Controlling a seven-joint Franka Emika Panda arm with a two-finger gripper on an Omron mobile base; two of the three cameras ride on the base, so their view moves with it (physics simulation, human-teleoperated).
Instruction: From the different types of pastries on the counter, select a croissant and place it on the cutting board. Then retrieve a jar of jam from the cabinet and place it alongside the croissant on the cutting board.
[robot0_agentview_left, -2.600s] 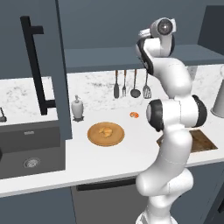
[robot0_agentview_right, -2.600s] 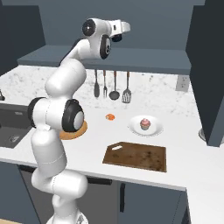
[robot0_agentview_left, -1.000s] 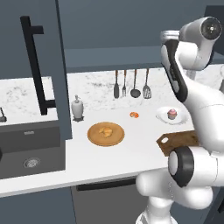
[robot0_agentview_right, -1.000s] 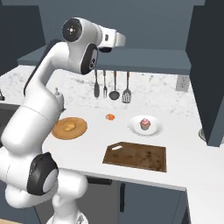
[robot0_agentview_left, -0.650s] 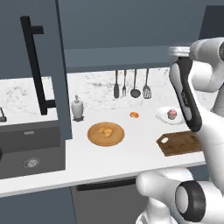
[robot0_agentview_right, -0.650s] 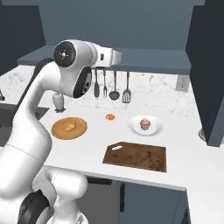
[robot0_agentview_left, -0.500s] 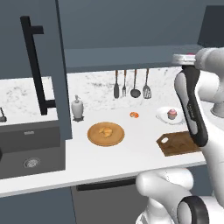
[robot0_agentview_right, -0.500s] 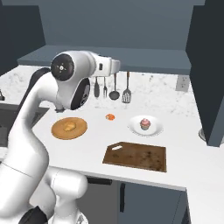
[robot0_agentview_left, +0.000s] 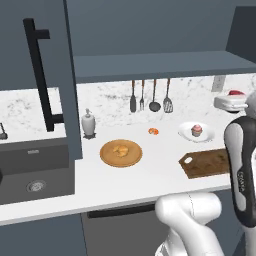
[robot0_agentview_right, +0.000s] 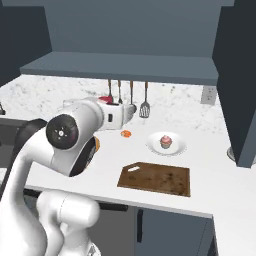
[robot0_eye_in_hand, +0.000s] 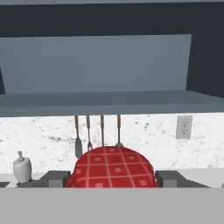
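White counter (robot0_agentview_left: 150, 175) is carrying a bare board (robot0_agentview_right: 157, 178); croissant (robot0_agentview_left: 120, 149) is sitting on the round plate (robot0_agentview_left: 107, 159).

Gripper (robot0_eye_in_hand: 113, 177) is gripping what looks like the jam jar (robot0_eye_in_hand: 113, 168), its lid red-checked and rounded; lowering should be level, toward the board's middle.

Croissant (robot0_agentview_left: 120, 149) on plate; cutting board (robot0_agentview_right: 156, 178) bare.

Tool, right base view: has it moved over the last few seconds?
Yes. The tool, holding a red-topped jar, has dropped from above the shelf to level with the hanging utensils.
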